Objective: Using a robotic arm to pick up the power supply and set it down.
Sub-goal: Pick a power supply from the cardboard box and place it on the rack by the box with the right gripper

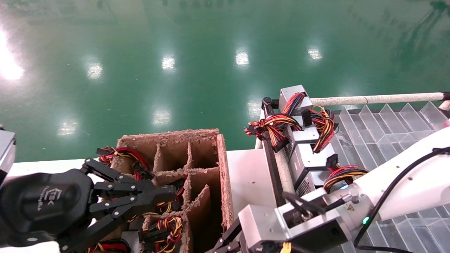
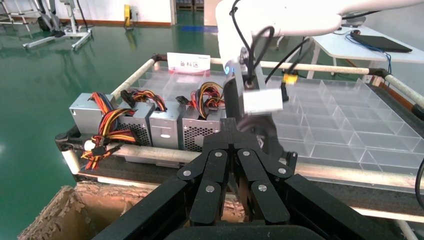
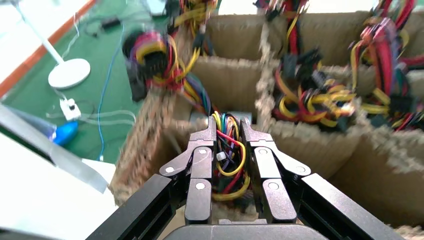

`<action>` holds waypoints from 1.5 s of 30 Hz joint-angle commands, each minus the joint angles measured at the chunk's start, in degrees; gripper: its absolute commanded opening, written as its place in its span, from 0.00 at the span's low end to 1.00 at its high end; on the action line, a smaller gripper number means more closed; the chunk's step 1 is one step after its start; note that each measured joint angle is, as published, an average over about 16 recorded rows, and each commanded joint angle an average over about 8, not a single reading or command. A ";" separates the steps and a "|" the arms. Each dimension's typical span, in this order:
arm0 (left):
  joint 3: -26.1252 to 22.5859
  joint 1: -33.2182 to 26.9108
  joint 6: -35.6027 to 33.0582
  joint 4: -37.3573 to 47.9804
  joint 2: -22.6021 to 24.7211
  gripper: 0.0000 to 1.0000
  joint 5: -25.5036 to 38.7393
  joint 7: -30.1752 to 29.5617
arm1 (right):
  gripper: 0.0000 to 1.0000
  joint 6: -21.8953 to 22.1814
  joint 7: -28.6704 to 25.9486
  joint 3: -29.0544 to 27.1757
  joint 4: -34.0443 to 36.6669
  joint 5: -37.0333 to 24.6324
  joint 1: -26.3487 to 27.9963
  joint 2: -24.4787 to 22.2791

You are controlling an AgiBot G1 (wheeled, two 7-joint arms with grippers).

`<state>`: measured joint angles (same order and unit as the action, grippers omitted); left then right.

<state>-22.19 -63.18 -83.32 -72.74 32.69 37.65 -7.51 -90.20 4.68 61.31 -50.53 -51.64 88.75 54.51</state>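
The left end effector (image 1: pixel 168 196) hovers over the cardboard box (image 1: pixel 225 182) on the desk (image 1: pixel 249 175), its fingers (image 2: pixel 235 165) pressed together, holding nothing. In the box's compartments lie wire bundles (image 3: pixel 320 95) (red, yellow, black). The right end effector (image 3: pixel 227 135) reaches into one compartment, its fingers narrowly parted around a power supply's wires (image 3: pixel 230 155); whether it grips them I cannot tell. Farther right, more power supplies (image 1: pixel 309 154) stand in a row along the clear divided tray (image 1: pixel 386 126).

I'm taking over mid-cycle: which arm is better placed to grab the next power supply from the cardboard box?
Probably right. The right gripper hangs over a box cell, fingers straddling a power supply's wire bundle. The left gripper is shut and holds nothing.
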 commanded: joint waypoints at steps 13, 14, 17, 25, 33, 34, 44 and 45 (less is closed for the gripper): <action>-0.01 0.00 0.00 0.00 0.00 0.00 0.00 0.00 | 0.00 -0.10 -1.29 -0.38 -2.66 9.99 1.77 -3.93; -0.01 0.00 0.00 0.00 0.00 0.00 0.00 0.00 | 0.00 -0.11 -1.45 -0.62 -3.00 11.04 1.92 -4.43; -0.01 0.00 0.00 0.00 0.00 0.00 -0.01 0.00 | 0.00 -0.04 -2.04 -1.45 -4.47 14.31 2.32 -6.23; -0.01 0.00 0.00 0.00 0.00 0.00 -0.01 0.01 | 0.00 2.23 -3.19 -4.19 -11.50 22.02 1.28 -12.18; -0.02 0.00 0.01 0.00 -0.01 0.00 -0.01 0.01 | 0.00 9.44 -3.16 -7.91 -22.01 28.34 -1.85 -20.07; -0.02 0.00 0.01 0.00 -0.01 0.00 -0.01 0.01 | 0.00 10.44 -3.06 -8.39 -23.19 29.07 -2.24 -21.12; -0.02 -0.01 0.01 0.00 -0.01 0.00 -0.01 0.01 | 0.00 13.94 -0.11 -12.12 -27.08 35.36 -5.70 -30.03; -0.02 -0.01 0.01 0.00 -0.01 0.00 -0.01 0.01 | 0.00 13.93 0.23 -12.40 -27.14 35.90 -6.04 -30.94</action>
<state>-22.21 -63.19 -83.31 -72.74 32.68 37.64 -7.50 -76.37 4.87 49.04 -77.61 -15.98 82.73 23.25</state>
